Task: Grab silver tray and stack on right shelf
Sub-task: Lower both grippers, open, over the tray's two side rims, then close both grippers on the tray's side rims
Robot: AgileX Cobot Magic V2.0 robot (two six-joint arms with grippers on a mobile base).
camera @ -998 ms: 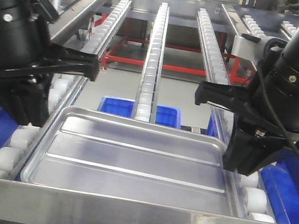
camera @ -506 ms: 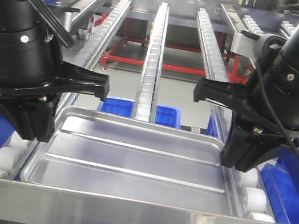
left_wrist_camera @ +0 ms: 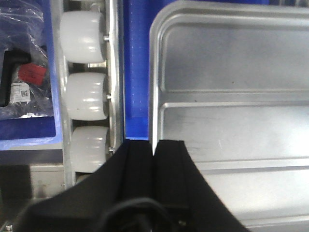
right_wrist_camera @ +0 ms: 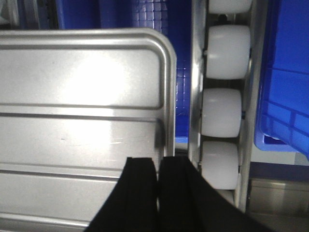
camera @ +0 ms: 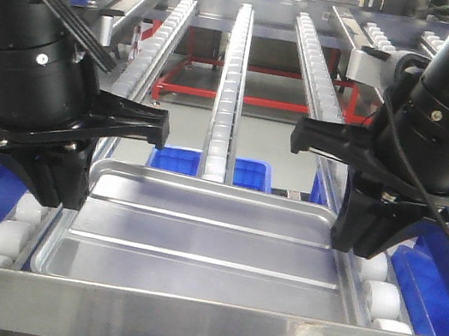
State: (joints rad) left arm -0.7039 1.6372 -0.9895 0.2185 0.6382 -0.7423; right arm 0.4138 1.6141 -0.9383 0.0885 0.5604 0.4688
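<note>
Front view: gripping the silver tray (camera: 206,247) by both short ends, atop white rollers (camera: 380,296) just behind the near rail (camera: 196,328); long axis left to right, between left tool (camera: 64,192) and right tool (camera: 355,239).
Left wrist: clenched on the tray's left rim.
Right wrist: clenched on the right rim, rollers just beside.
Equally near; probably calls for a level joint lift.

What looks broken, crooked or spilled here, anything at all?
Nothing stands out. The silver tray lies flat and straight between the white rollers, with no dents or spills showing. The left gripper and the right gripper each pinch a side rim.
</note>
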